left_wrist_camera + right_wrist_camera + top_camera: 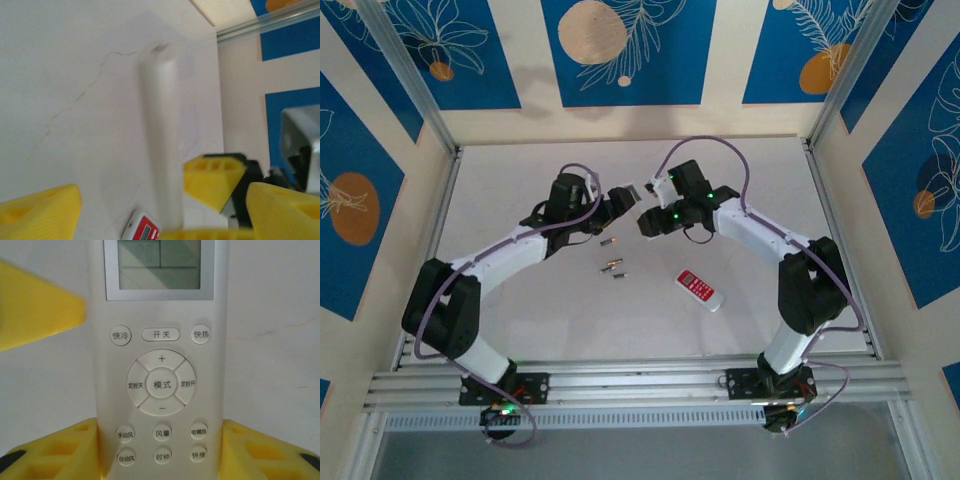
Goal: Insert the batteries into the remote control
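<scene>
Right claw clamps the white remote. Left claw gapes wide around it. Batteries lie on the surface, close together.

Cream walls with blue leaf-print panels, orange discs; white tabletop; aluminium rail along near edge

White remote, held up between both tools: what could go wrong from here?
The right tool grips the white remote only at its lower end, so a nudge from the open left tool beside it could twist it loose. A dropped remote could scatter the batteries lying loose on the table nearby.
</scene>
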